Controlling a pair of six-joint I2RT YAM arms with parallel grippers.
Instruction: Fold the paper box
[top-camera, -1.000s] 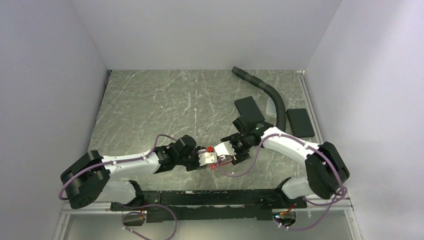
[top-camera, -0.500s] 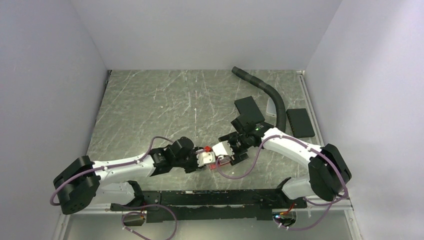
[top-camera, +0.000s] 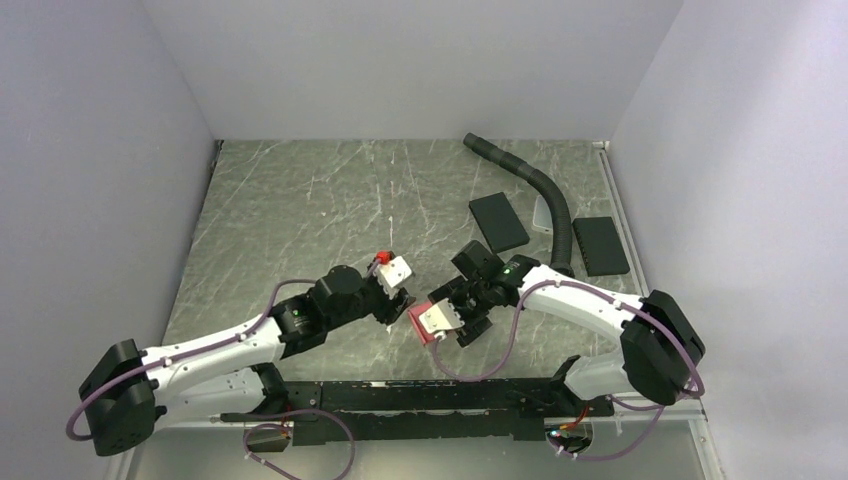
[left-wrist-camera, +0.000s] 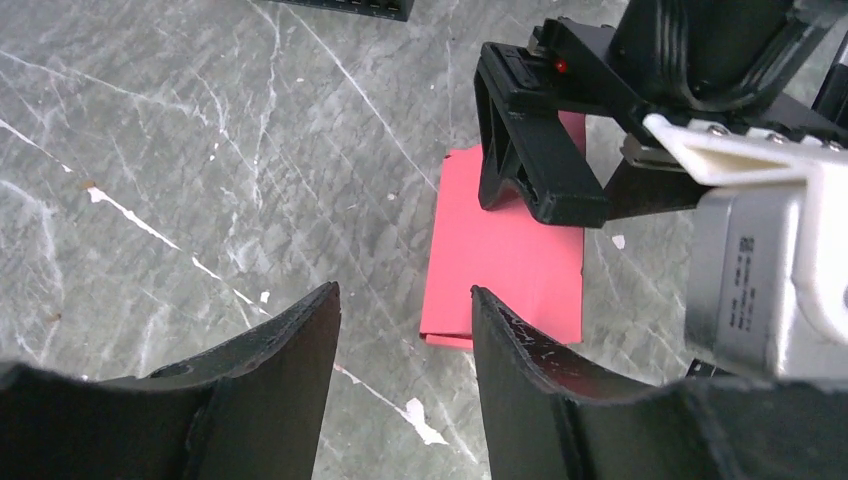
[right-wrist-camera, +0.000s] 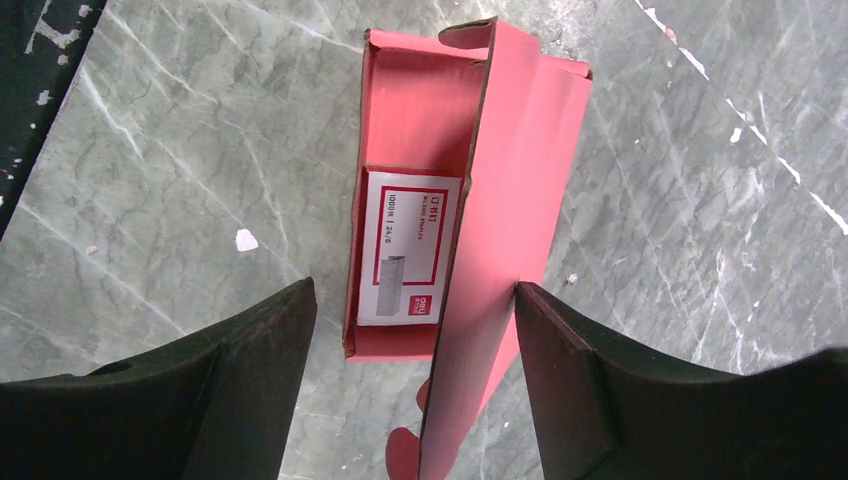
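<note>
**Top external view.** The paper box was seen lying on the bench near its front edge, between the two arms. The right hand was placed directly over it. The left hand was held just beside it, off the card.

**Left wrist view.** The left hand was shown with its jaws parted and nothing between them. The paper box lay flat on the bench beyond the fingertips. One finger of the right hand was set over the far part of the pink panel. Contact could not be confirmed.

**Right wrist view.** The right hand was spread wide and straddled the paper box without a visible grip. The tray was open and a red-and-white labelled card lay inside it. The lid panel stood tilted up along one long side, with its tuck tab at the free edge.

**Handling.** The box was judged light, thin and easily creased. It was expected to slide on the smooth bench under a sideways push. The lid was best taken at its free long edge, away from the hinge crease. The tray wall was best steadied by the other hand.
</note>
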